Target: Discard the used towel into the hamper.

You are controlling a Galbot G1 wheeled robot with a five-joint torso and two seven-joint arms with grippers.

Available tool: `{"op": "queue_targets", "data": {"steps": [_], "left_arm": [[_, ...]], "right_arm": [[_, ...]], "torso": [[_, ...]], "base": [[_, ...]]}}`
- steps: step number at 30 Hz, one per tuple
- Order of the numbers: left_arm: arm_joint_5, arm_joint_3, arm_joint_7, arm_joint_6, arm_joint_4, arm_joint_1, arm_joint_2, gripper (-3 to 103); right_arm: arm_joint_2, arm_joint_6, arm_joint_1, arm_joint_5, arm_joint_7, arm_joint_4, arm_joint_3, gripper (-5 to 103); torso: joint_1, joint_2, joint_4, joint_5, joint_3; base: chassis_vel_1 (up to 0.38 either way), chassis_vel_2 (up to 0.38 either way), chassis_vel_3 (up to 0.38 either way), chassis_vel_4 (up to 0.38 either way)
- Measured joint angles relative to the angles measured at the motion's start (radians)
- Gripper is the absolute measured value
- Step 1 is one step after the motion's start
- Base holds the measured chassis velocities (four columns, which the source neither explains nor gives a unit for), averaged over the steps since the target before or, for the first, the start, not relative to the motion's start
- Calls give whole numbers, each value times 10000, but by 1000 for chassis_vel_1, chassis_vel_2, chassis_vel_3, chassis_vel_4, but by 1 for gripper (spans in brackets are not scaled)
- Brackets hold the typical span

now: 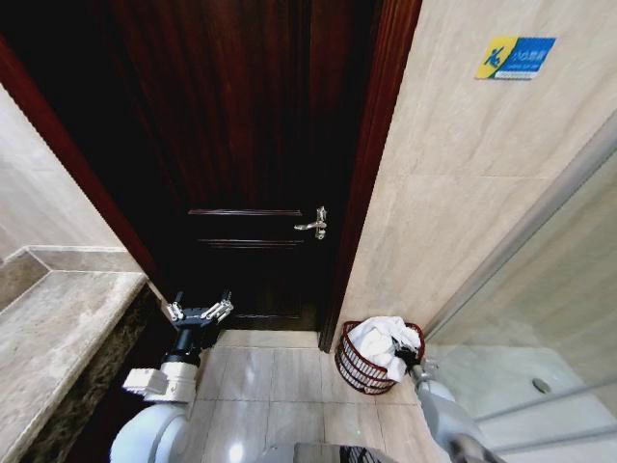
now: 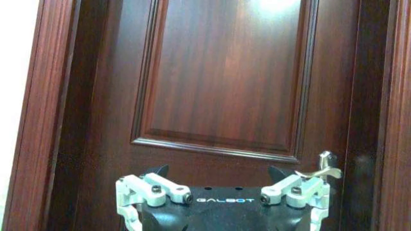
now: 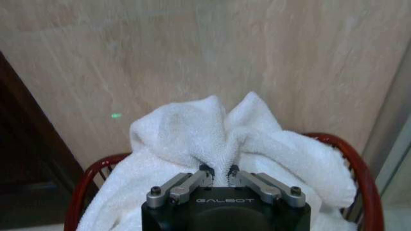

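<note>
So my right gripper (image 3: 218, 169) is down at the small round reddish-brown wire hamper (image 1: 361, 367), which sits on the pale tiled floor (image 1: 270, 386) against the beige marble wall (image 1: 453, 193), just right of the dark wooden door (image 1: 251, 145). The white terry towel (image 1: 382, 344) is bunched up inside the hamper and heaped above its rim, and in the right wrist view my fingertips are pinched together on a fold of that towel, so it's clenched on the cloth right where it peaks up. From the head view the gripper sits at the hamper's right side, touching the towel, and it's mostly buried behind the cloth there so I can't make out much of it. The wrist view cuts off the hamper's lower part, I just get the red rim curving round both sides of the towel. My left gripper (image 1: 198, 311) is off on its own, held up in front of the door with its fingers spread wide and nothing between them, well apart from the hamper. The silver lever door handle (image 1: 315, 224) is up and to the right of it. There's a grey stone tabletop (image 1: 58, 328) along my left side, partly cut off by the frame edge.
</note>
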Motion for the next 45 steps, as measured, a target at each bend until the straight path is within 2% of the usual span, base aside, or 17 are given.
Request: {"op": "queue_targets", "data": {"steps": [1, 2, 16, 23, 45], "left_arm": [[0, 0, 0, 0, 0, 0, 0, 100], [0, 0, 0, 0, 0, 0, 0, 100], [0, 0, 0, 0, 1, 0, 0, 100], [0, 0, 0, 0, 1, 0, 0, 100], [0, 0, 0, 0, 0, 0, 0, 100]], "right_arm": [[5, -73, 7, -41, 21, 1, 0, 8], [-8, -460, 47, -232, 157, -49, -21, 8], [-126, -1141, 105, -288, 207, -502, -41, 8], [-175, -1768, 657, -878, 369, -1006, -60, 8], [-133, -2634, 1006, -1415, 999, -1388, -39, 8]], "torso": [[0, 0, 1, -1, 0], [0, 0, -3, 4, 0], [0, 0, -3, 1, 0], [0, 0, -2, 1, -1], [0, 0, -2, 0, -1]], "base": [[0, 0, 0, 0], [0, 0, 0, 0], [0, 0, 0, 0], [0, 0, 0, 0], [0, 0, 0, 0]]}}
